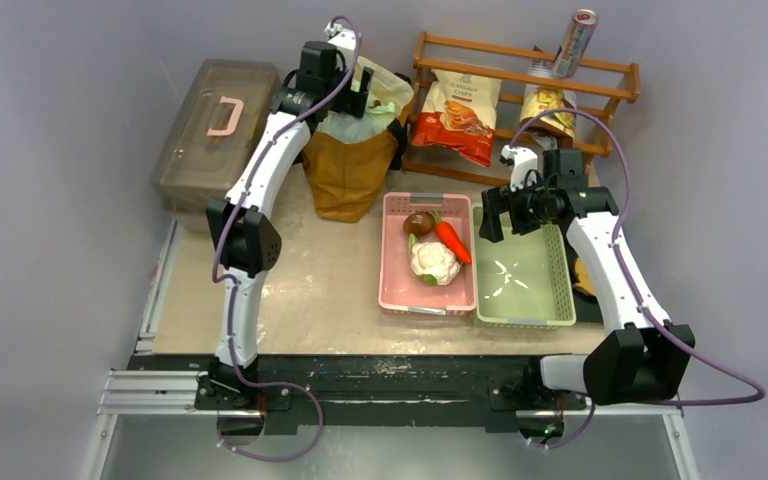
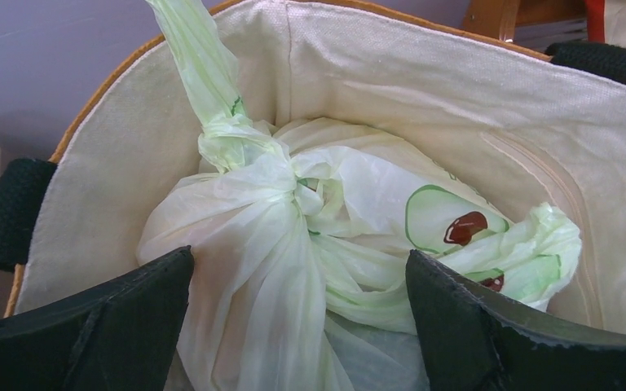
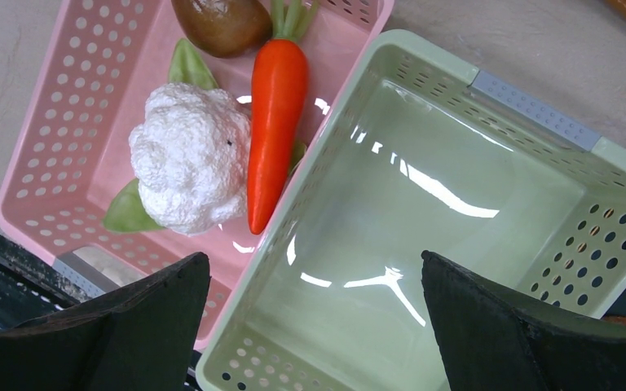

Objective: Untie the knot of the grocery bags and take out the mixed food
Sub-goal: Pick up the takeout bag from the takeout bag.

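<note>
- Left gripper (image 2: 299,257) hangs right over the mouth of the tote (image 2: 424,90). Its jaws are spread wide and hold nothing, with one black finger on either side of the pale-green plastic bag (image 2: 236,269).
- The bag sits down inside the tote, pressed against the cream lining. Its knot (image 2: 297,183) is cinched tight at the middle, between the fingers and untouched.
- A narrow green tail (image 2: 200,73) climbs from the knot toward the tote's rim.
- What's inside the bag? Can't tell — the plastic hides it.
- Seen from above, the tote stands at the back of the table, near the lidded box (image 1: 210,130).
- Right gripper (image 3: 314,257) hovers over the green basket (image 3: 611,244), jaws wide apart and gripping nothing.
- Right beside it, the pink basket (image 3: 41,122) holds a cauliflower (image 3: 187,167), a carrot (image 3: 273,122) and a mushroom (image 3: 220,20) — carrot and cauliflower touching.
</note>
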Robot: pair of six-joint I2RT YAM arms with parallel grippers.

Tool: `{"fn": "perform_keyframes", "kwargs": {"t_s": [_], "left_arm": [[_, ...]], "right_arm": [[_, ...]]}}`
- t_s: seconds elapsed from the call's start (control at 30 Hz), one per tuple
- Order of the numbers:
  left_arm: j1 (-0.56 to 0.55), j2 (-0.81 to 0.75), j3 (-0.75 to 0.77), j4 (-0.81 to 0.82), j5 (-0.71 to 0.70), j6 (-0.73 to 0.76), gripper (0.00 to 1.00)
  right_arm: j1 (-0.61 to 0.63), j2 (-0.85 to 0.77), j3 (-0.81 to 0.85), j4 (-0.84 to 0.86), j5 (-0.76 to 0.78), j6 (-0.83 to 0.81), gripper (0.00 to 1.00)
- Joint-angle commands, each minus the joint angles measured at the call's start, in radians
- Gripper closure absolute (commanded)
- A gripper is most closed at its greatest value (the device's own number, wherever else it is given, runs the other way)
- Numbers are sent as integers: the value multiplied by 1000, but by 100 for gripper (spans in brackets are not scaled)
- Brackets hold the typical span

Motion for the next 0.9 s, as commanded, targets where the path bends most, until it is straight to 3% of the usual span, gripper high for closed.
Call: {"fn": "perform_keyframes", "kwargs": {"t_s": [0.0, 0.17, 0.5, 0.87], "left_arm": [[5, 85, -4, -95, -21, 14, 2], [24, 129, 36, -120, 17, -13, 13], [42, 89, 55, -107, 63, -44, 100], [42, -152, 61, 78, 160, -110, 100]], "right_arm": [[-3, -3, -3, 25, 13, 6, 1], [-4, 4, 7, 12, 18, 3, 1], [-4, 29, 18, 8, 23, -2, 1], [-4, 13, -5, 17, 18, -2, 1]]}}
